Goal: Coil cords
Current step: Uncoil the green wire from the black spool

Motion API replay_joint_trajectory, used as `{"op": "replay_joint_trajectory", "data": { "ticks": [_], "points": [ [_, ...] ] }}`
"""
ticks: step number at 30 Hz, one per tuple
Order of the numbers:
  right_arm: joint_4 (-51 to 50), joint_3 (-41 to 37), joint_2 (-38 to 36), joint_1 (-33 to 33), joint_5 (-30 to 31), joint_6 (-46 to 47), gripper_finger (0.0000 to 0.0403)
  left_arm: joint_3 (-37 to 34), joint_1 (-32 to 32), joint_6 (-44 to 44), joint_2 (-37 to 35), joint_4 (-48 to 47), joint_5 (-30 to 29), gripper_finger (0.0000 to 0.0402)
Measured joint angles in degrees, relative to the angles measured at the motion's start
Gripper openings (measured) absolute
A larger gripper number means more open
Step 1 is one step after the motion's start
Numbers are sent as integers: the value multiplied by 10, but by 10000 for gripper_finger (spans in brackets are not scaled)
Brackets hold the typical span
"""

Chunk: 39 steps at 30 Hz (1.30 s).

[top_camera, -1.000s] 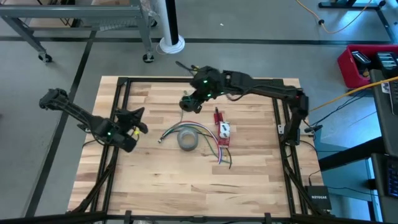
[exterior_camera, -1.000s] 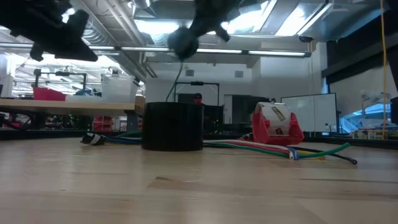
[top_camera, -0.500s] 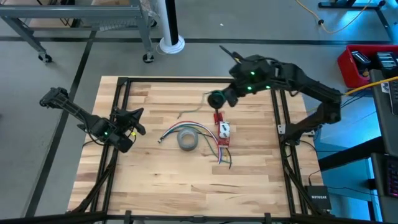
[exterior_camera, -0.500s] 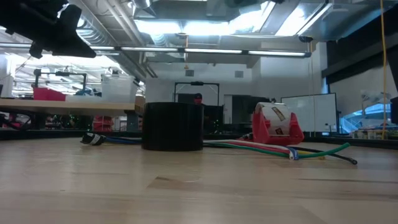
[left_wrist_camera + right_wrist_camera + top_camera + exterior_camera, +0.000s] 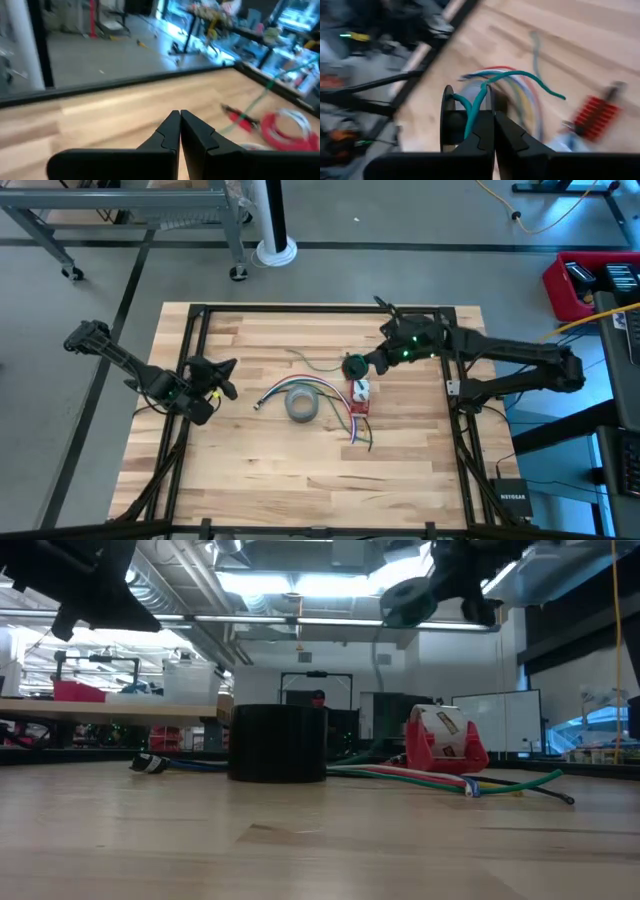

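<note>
Swinging back from the table's middle, my right gripper (image 5: 372,361) is now carrying the green cord (image 5: 322,364), pinched with its coil beside the jaws, above the red tape dispenser (image 5: 359,393), tail still uncoiled, while my left gripper (image 5: 226,377) is waiting pressed together, empty.

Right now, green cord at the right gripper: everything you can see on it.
The green cord is thin and flexible. One end is wound around a small dark spool, which the shut right gripper holds in the air above the red tape dispenser. In the high view its free length trails left from the spool in a loose curve over the wooden table, ending beyond the grey tape roll.
</note>
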Motion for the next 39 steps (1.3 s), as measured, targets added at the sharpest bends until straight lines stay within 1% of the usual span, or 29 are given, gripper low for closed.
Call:
{"op": "replay_joint_trajectory", "data": {
  "ticks": [3, 7, 11, 13, 15, 18, 22, 24, 27, 29, 30, 33, 35, 36, 39],
  "points": [
    [146, -72, -3, 0, -29, 2, 1, 0, 6, 47, 20, 52, 41, 6],
    [299, -131, 8, 0, -49, 3, 1, 0, 18, 110, 42, 133, 61, 6],
    [370, -149, 27, 0, -52, 13, 1, 0, 39, 186, 58, 230, 78, 11],
    [392, -149, 39, 0, -68, 13, 1, 0, 56, 225, 70, 287, 96, 21],
    [421, -149, 56, 0, -86, 14, 1, 0, 78, 260, 86, 342, 130, 35],
    [467, -149, 80, 0, -115, 15, 1, 0, 117, 314, 125, 425, 203, 63],
    [490, -149, 102, 1, -139, 16, 1, 0, 164, 393, 178, 523, 287, 101],
    [491, -149, 107, 1, -145, 23, 2, 0, 182, 436, 199, 569, 306, 116],
    [492, -149, 114, 1, -158, 31, 2, 0, 206, 501, 223, 621, 308, 128],
    [491, -149, 116, 1, -175, 32, 2, 0, 223, 541, 236, 638, 319, 131],
    [492, -149, 117, 1, -182, 32, 2, 0, 232, 554, 244, 643, 336, 131],
    [495, -149, 117, 1, -184, 32, 2, 2, 257, 585, 273, 674, 417, 128],
    [494, -149, 117, 1, -184, 33, 2, 11, 266, 622, 296, 693, 462, 126],
    [495, -149, 117, 1, -184, 33, 2, 18, 268, 646, 307, 700, 476, 125],
    [495, -149, 117, 1, -184, 32, 2, 44, 270, 718, 336, 708, 483, 121]
  ]
}}
